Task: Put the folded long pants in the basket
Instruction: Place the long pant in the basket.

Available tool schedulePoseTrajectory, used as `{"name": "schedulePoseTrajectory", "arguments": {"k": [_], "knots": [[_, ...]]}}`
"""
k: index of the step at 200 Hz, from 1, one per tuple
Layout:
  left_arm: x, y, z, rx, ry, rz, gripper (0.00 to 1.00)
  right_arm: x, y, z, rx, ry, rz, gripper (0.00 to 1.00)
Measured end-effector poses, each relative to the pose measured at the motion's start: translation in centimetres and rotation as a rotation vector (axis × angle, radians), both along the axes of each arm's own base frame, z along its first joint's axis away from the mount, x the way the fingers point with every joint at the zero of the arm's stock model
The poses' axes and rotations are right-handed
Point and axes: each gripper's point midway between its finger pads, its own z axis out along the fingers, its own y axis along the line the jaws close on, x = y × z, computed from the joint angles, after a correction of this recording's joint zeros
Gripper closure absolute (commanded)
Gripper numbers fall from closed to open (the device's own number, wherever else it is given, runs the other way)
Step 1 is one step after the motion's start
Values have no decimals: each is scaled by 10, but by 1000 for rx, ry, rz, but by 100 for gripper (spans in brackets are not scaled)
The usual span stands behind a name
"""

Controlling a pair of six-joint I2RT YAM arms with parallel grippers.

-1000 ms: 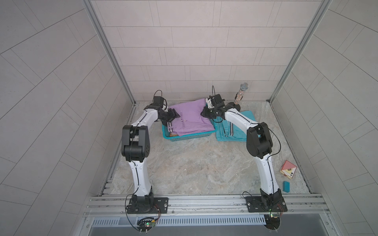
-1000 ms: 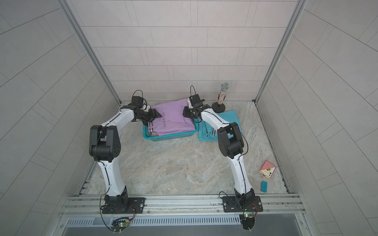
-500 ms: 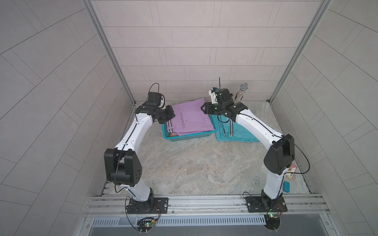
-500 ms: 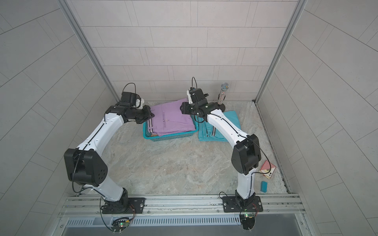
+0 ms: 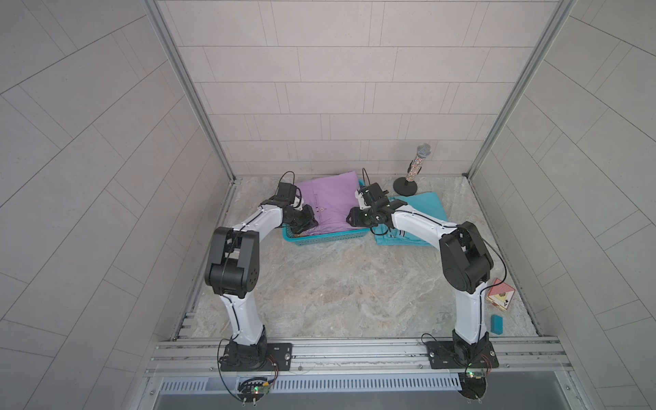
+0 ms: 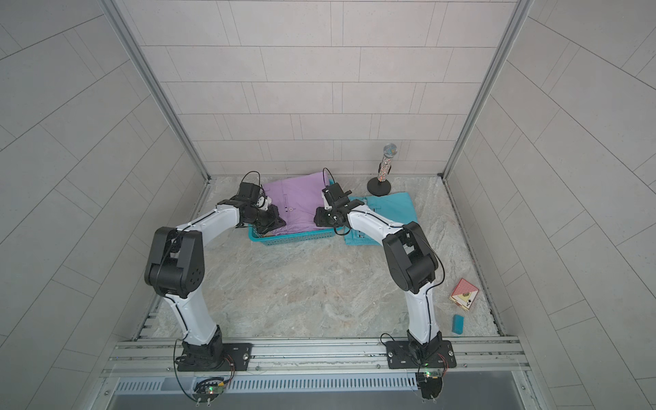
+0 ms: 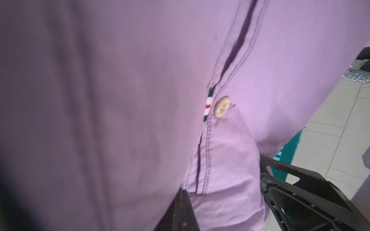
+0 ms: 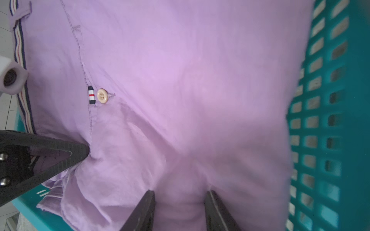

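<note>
Top view: both arms [image 5: 262, 220] low over basket [image 5: 326, 238].

You have a glittery microphone [image 5: 414, 167] standing upright on a round black stand at the far edge of the surface [image 5: 340, 291], towards its far right corner; it shows in both top views. Close to the right edge, towards the near right corner, a red-backed card box [image 5: 499, 300] lies tilted; just beside it, nearer the near edge and not touching it, lies a small blue block [image 5: 496, 324]. The surface is marbled beige; pale tiled walls [image 5: 355, 88] close three sides; a metal rail [image 5: 355, 349] runs along the near edge.
</note>
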Motion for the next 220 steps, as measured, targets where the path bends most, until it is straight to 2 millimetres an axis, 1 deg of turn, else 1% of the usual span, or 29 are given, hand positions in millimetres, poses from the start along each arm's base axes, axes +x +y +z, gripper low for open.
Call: {"name": "schedulePoseTrajectory", "arguments": {"k": [19,32,45,56,76,86,93,105,113,118,126,133,144,148,152,155,159,162,166,167,171,174,176,178,181,188,194,199,220], "knots": [[-2,3,8,10,-11,4,100,-9,2,8,-3,0,10,54],[-3,6,22,30,-21,12,100,-16,5,20,0,-3,21,52],[2,8,47,41,-60,17,100,-19,9,40,9,-21,32,50],[10,8,74,39,-121,22,100,-14,13,65,26,-63,36,48],[28,9,131,35,-247,30,100,2,21,119,66,-177,35,47],[36,8,155,33,-299,29,100,14,23,148,88,-243,30,48],[43,8,168,33,-329,28,100,23,24,165,102,-287,25,49],[54,8,183,31,-366,26,100,42,25,187,114,-356,10,51],[63,8,186,33,-376,27,100,56,25,194,113,-392,-2,53],[68,9,184,35,-376,27,100,65,25,194,108,-405,-10,54],[77,9,177,40,-365,27,100,80,25,190,100,-422,-21,55],[86,10,164,46,-343,26,100,94,26,181,87,-430,-30,55],[99,12,140,55,-299,28,100,116,28,157,61,-423,-40,55],[104,13,127,61,-276,28,100,125,30,144,52,-414,-41,55],[107,14,118,64,-259,28,100,131,30,135,45,-411,-42,55],[110,16,107,70,-240,28,100,137,32,123,35,-401,-42,55],[113,17,95,76,-216,27,100,142,32,113,25,-394,-45,55],[116,20,82,83,-192,28,100,147,32,99,12,-381,-46,56],[118,22,71,90,-171,28,100,152,32,86,-2,-368,-48,56],[118,23,65,93,-159,28,100,153,32,83,-5,-365,-48,56],[119,25,54,101,-137,29,100,156,31,70,-19,-351,-49,56],[120,28,41,110,-112,30,100,158,31,56,-33,-334,-49,56],[121,30,33,114,-98,31,100,159,31,50,-38,-327,-49,56],[121,31,29,116,-90,31,100,160,30,43,-47,-319,-49,56],[121,33,17,121,-67,31,100,161,29,29,-61,-301,-49,56],[120,36,-1,116,-34,26,100,162,29,8,-80,-275,-45,57],[121,36,-7,100,-24,19,100,163,29,-4,-95,-262,-45,57],[122,36,-5,87,-27,14,100,163,27,-9,-104,-258,-49,58],[124,39,-1,71,-30,13,100,163,25,-3,-108,-263,-59,61]]}}
